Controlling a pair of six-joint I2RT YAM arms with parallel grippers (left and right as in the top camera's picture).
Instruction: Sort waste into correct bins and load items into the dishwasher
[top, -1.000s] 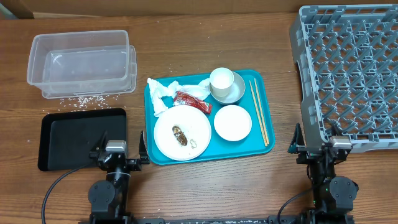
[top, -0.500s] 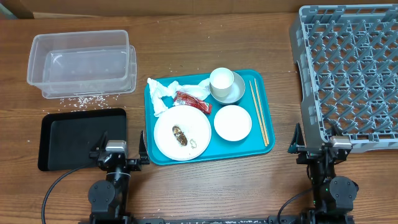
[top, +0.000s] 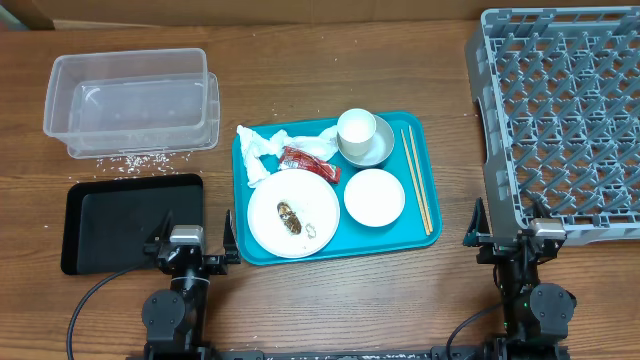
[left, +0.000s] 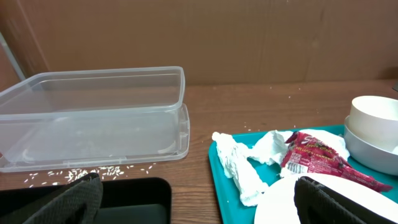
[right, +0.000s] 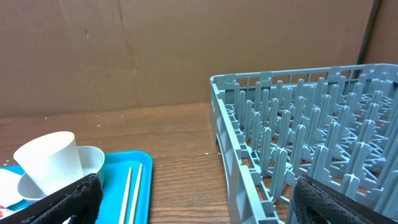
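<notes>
Behind the cup (right: 53, 158), bowl (right: 94, 159) partly hidden.

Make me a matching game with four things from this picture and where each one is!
Things:
1. chopsticks
2. white cup
3. brown lump
4. rice grains

Places:
A. on the round white plate
B. scattered on the table by the clear tub
C. along the right side of the teal tray
D. inside the grey-green bowl

Pairs: 1-C, 2-D, 3-A, 4-B
</notes>
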